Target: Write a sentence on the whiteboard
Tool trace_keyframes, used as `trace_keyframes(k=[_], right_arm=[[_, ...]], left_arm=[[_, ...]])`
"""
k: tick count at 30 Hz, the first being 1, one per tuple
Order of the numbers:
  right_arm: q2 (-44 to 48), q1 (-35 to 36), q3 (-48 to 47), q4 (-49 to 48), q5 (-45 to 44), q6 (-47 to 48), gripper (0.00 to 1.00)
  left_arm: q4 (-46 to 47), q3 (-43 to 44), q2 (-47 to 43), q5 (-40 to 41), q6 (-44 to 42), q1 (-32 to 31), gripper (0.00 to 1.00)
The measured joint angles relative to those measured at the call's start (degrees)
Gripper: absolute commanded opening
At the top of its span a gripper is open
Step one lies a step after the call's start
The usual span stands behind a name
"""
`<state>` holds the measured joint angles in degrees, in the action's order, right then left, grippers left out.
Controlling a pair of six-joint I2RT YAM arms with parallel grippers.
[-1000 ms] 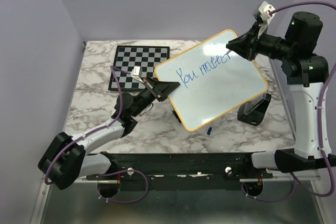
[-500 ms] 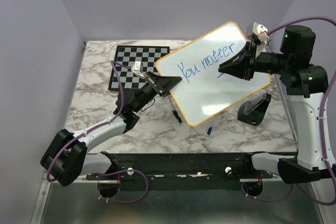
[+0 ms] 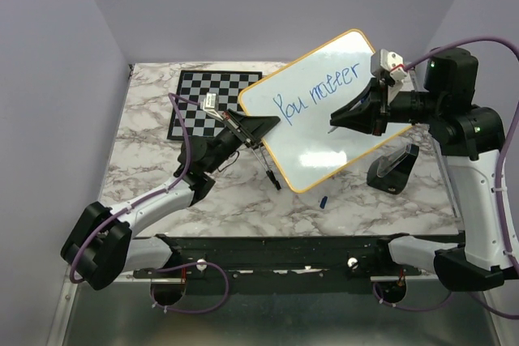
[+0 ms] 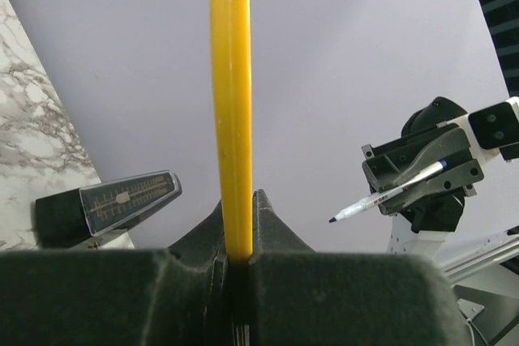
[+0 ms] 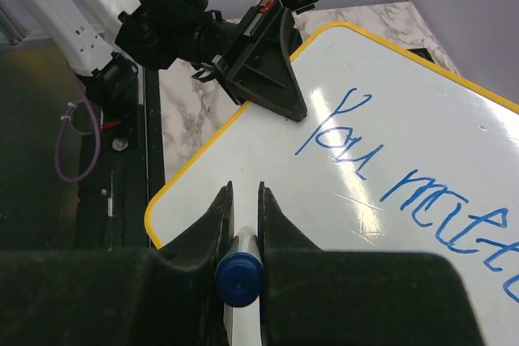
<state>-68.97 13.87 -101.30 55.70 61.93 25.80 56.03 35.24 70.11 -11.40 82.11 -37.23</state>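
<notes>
The whiteboard (image 3: 340, 131), white with a yellow-orange frame, is held tilted above the table. My left gripper (image 3: 263, 125) is shut on its left edge; the frame (image 4: 231, 95) runs up between the jaws in the left wrist view. The sentence (image 3: 316, 89) reads "You matter" in blue, in one line, and it also shows in the right wrist view (image 5: 365, 147). My right gripper (image 3: 340, 121) is shut on a blue-capped marker (image 5: 240, 277) and hovers in front of the board below the words. The marker's tip (image 4: 334, 219) points at the board, slightly off it.
A black-and-white chessboard (image 3: 203, 99) lies at the back left. A black metronome (image 3: 393, 168) sits under the board's right side. A dark pen (image 3: 272, 176) and a small blue cap (image 3: 323, 200) lie on the marble table near the board's lower edge.
The whiteboard has moved only slightly. My right gripper has moved from the board's upper right corner down and left, in front of the board below the writing.
</notes>
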Motion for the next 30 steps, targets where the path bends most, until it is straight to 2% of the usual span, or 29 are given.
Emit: trace_keyframes(k=[14,30], right_arm=[[-0.13,4.24,0.35,0.98,-1.62,2.29,0.01],[-0.13,5.27,0.46,0.98,-4.81,2.86,0.00]], left_arm=[[-2.62,0.00,-3.23,2.69,-2.14,-2.71,0.00],[-3.02,-0.04,-4.52,4.98,-2.82,-3.41,0.00]])
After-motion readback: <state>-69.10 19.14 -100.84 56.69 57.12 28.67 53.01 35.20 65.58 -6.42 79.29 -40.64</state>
